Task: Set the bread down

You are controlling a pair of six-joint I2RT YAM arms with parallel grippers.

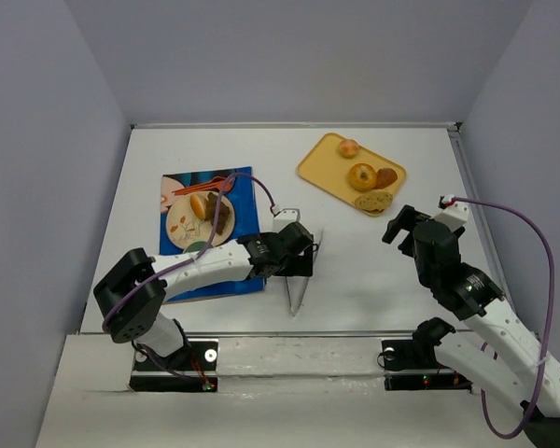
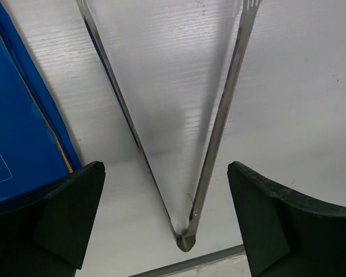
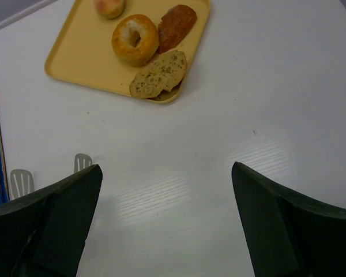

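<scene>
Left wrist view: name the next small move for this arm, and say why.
Probably lift the left gripper straight up, clear of the thin metal tongs: its jaws stand wide open, the tongs lie flat on the white table between them, and bread already sits on the round plate.
</scene>
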